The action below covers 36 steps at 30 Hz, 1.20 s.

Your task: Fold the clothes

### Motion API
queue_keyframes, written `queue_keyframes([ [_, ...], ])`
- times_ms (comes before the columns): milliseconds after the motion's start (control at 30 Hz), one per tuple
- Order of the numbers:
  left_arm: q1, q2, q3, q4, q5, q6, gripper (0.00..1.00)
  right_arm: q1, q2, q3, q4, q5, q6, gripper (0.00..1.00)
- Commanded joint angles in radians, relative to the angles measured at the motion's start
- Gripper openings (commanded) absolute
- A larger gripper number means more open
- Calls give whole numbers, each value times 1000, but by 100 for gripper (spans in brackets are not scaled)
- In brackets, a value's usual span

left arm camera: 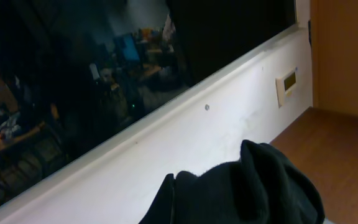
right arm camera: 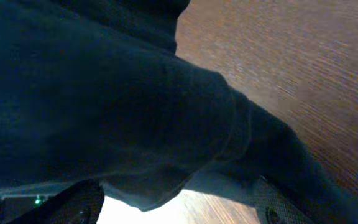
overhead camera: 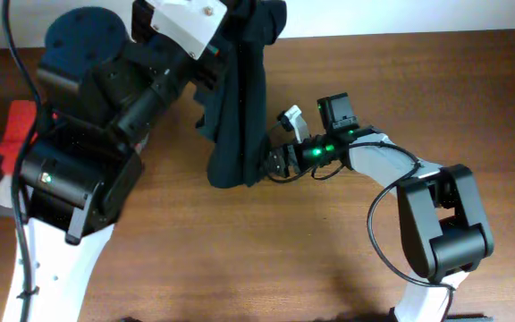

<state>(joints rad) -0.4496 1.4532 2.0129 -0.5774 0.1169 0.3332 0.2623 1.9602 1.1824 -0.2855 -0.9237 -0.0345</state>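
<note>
The black garment (overhead camera: pixel 240 107) is not lying on the table (overhead camera: pixel 436 80). It hangs in the air as a long, narrow drape. Its top is caught at the left gripper (overhead camera: pixel 233 29), which is raised high near the far edge of the table. The lower end comes down close to the wood, but I cannot tell if it touches. The fingers of this gripper are hidden in the cloth. Its jaws are together and clamped on the garment, because the whole drape hangs from there.

The right gripper (overhead camera: pixel 277 163) reaches in from the side, at the lower part of the drape. In its own camera the two fingertips (right arm camera: pixel 84 208) stand far apart. A thick fold of dark cloth lies across the gap between them, and they do not pinch it.

I think this is an early step: lifting and opening the garment, not yet the folding itself. The next move asks the right gripper to close on one lower edge or corner, not on a bunched fold. Then the two arms can pull apart and lay the cloth flat on the table. A red garment (overhead camera: pixel 16 125) lies at the left edge, and it has no part in this step.
</note>
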Motion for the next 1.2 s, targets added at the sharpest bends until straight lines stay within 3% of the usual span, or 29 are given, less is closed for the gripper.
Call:
queue_keyframes([
  [0, -2, 0, 43, 6, -13, -5, 0, 23, -7, -4, 23, -58, -10, 75],
  [100, -2, 0, 43, 5, -14, -5, 0, 25, -7, -4, 40, -114, -10, 55],
  [167, -1, 0, 43, 0, -32, -5, 0, 23, -7, -4, 56, -198, -10, 33],
  [333, -1, 0, 43, -26, -93, 5, 0, -35, -43, -3, 36, -258, -8, 4],
  [467, -1, 0, 43, -48, -135, 23, 0, -127, -134, -3, -33, -249, -10, 4],
  [833, 1, 37, 43, -90, -265, 104, 0, -503, -619, 74, -147, -84, 74, 4],
  [967, 7, 66, 43, -106, -316, 103, 0, -547, -682, 134, -206, -8, 93, 4],
  [1167, 65, 93, 43, -163, -368, 95, 0, -599, -697, 257, -359, 268, 96, 4],
])
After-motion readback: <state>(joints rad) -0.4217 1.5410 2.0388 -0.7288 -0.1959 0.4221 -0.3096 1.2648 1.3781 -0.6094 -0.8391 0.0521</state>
